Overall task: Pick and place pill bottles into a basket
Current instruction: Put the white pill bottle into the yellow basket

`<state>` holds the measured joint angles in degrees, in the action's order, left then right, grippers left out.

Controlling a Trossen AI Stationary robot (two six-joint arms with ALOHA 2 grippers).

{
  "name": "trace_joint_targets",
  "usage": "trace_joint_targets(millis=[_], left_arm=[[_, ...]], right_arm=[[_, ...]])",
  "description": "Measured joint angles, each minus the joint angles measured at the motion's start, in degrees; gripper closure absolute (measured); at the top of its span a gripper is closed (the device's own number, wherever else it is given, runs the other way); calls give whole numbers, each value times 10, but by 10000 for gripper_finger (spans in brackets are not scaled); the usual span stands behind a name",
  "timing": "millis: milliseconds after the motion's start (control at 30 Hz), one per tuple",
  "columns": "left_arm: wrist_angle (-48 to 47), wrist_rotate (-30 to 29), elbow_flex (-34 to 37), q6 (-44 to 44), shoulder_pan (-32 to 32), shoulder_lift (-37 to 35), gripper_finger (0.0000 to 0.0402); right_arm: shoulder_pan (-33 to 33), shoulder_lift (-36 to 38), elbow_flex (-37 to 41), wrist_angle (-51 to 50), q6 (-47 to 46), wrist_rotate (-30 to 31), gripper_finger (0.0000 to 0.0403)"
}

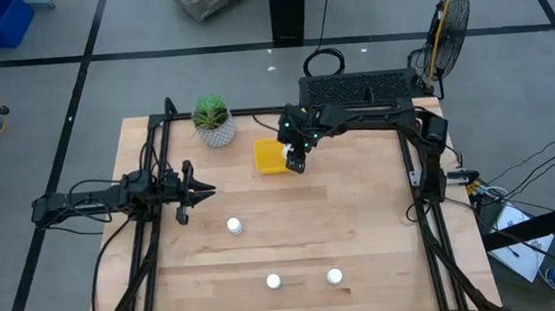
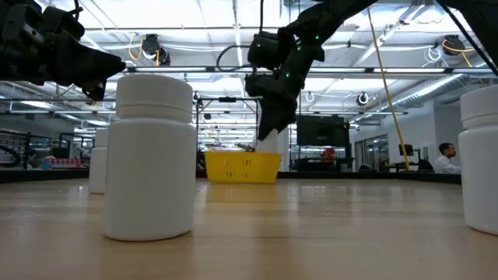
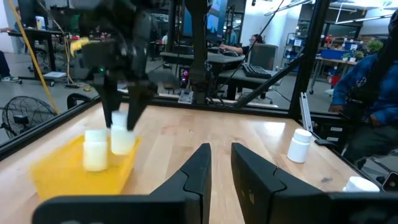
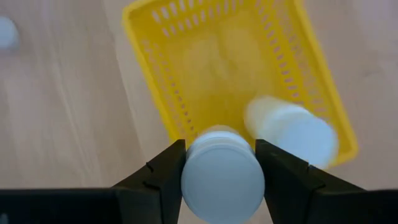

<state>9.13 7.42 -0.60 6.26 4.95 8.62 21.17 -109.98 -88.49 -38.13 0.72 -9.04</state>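
Pale wooden table (image 1: 362, 238) in workshop; right claw (image 1: 296, 161) gripping pill bottle (image 4: 222, 180), left claw (image 1: 205, 190) narrow.

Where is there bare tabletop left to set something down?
Bare wood lies between the yellow basket and the three loose pill bottles, and across the table's right half. It is crowded at the basket, where the right gripper holds a bottle beside the plant pot.

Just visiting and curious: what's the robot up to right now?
Right gripper holding a pill bottle above the yellow basket. One bottle already inside. Left gripper shut, waiting aside. Nothing blocking.
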Motion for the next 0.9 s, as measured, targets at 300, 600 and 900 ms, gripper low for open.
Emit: trace_joint_targets(millis=[300,600,900], left_arm=[[0,0,0,0,0,0,337],[1,0,0,0,0,0,337],[0,0,0,0,0,0,337]], right_arm=[[-3,-9,0,12,17,1,237],[-3,-31,-1,22,41,0,237],[-7,-36,0,18,80,2,225]])
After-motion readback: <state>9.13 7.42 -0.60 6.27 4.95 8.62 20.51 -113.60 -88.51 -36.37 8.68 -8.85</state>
